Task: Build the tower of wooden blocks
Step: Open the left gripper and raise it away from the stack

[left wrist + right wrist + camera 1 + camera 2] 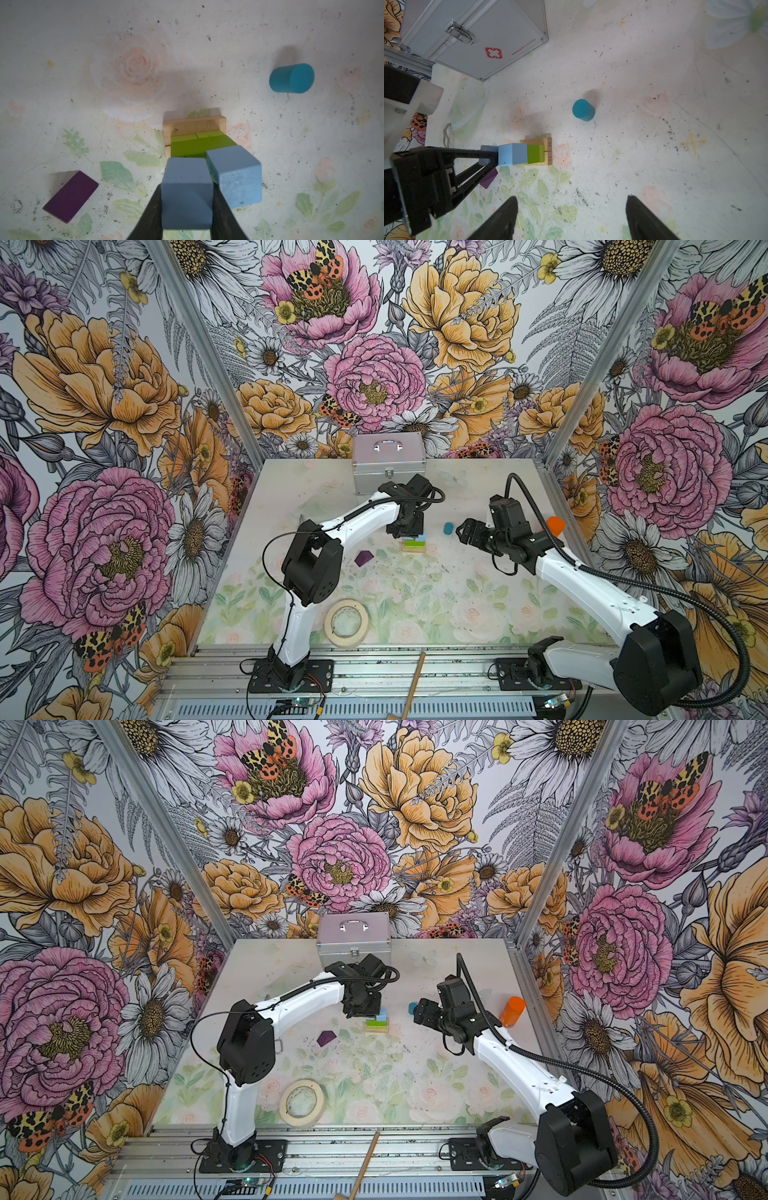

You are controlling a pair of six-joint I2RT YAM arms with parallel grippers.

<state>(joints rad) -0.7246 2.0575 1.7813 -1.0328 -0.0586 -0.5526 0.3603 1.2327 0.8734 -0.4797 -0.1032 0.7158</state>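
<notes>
Wood block tower [413, 545], mid-table: tan bars [193, 124], lime-green blocks [197, 147], one light-blue cube [236, 176] on top. Left gripper [187, 207] clamps a second light-blue cube [186, 180] beside it. Teal cylinder [448, 528] at tower's 2 o'clock. Right gripper [571, 205]: jaws wide, empty.

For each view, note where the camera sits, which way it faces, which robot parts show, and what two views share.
Both top views: high at the front, facing down toward the back wall; left arm and right arm show.
Left wrist: on the left arm, facing down; left end effector shut on a light-blue wooden cube at the wood block tower.
Right wrist: on the right arm, facing down; open right end effector shows.
Shared: both wrist views show the teal wooden cylinder.
</notes>
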